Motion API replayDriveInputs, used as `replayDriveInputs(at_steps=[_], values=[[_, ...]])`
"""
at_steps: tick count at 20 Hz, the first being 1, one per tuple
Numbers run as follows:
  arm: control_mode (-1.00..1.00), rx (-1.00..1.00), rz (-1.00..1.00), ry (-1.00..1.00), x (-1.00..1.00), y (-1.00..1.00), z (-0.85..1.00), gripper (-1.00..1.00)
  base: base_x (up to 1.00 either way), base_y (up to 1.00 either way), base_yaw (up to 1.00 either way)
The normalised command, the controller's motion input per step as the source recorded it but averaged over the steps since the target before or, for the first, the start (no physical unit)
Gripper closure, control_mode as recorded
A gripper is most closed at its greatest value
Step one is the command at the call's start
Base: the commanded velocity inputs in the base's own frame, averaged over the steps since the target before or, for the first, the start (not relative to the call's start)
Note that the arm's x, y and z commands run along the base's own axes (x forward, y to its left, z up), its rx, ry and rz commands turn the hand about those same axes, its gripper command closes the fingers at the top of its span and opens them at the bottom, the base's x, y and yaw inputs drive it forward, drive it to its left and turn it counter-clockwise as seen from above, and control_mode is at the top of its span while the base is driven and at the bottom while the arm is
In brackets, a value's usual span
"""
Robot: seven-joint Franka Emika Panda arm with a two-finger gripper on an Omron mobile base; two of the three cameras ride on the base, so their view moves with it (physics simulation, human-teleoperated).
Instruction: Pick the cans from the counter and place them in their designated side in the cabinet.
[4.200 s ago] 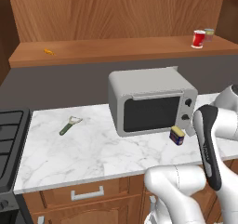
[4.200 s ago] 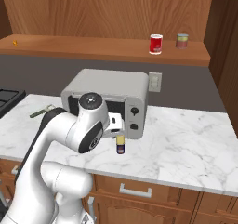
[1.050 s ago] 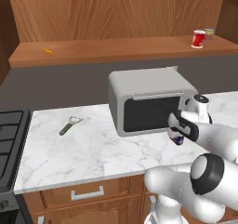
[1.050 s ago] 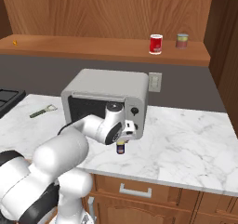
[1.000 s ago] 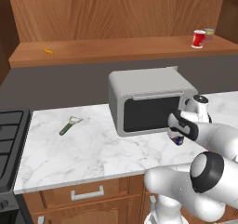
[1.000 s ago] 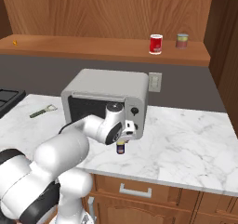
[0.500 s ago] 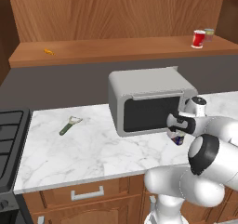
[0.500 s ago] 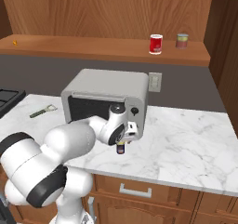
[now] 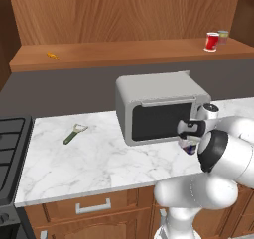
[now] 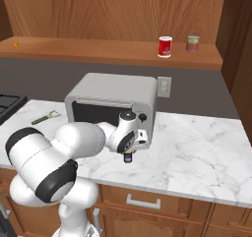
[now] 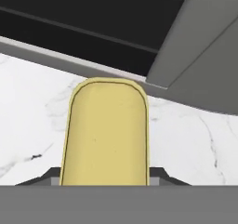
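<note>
The squat dark blue can [image 9: 188, 146] with a yellow top [image 11: 107, 135] stands on the white marble counter [image 9: 99, 158] right in front of the microwave's lower right corner. My gripper [image 9: 188, 141] reaches down over it from above and is shut on it, also seen from the right as gripper [image 10: 129, 152] over can [image 10: 128, 158]. In the hand view the yellow top sits between the fingertips [image 11: 158, 174]. The red can [image 9: 212, 41] [image 10: 165, 46] stands upright on the right part of the brown cabinet shelf [image 9: 124, 52].
A grey microwave [image 9: 158, 106] stands directly behind the held can. A pale greenish can [image 10: 193, 43] sits right of the red one. A green peeler [image 9: 74, 133] lies on the counter's left part, beside the black stove [image 9: 10, 149]. A small orange item [image 9: 52, 55] lies at the shelf's left.
The jaws have closed onto the blue can, which stays on the counter. The arm's elbow has shifted slightly; the hand has stayed over the can.
</note>
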Motion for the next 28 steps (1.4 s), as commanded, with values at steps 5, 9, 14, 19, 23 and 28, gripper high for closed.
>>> replayDriveInputs(at_steps=[5,9,14,19,23,28], values=[[-1.0,0.03,0.0,0.02,-0.01,-0.11,0.05,1.0,0.0,0.0,0.0],[-1.0,0.05,0.0,0.0,-0.09,-0.19,0.23,1.0,0.0,0.0,0.0],[-1.0,0.04,0.0,0.0,-0.25,-0.2,0.21,1.0,0.0,0.0,0.0],[-1.0,0.04,0.0,0.0,-0.29,-0.13,0.21,1.0,0.0,0.0,0.0],[-1.0,0.04,0.0,0.0,-0.28,-0.08,0.22,1.0,0.0,0.0,0.0],[-1.0,0.03,0.0,0.0,-0.32,-0.1,0.21,1.0,0.0,0.0,0.0]])
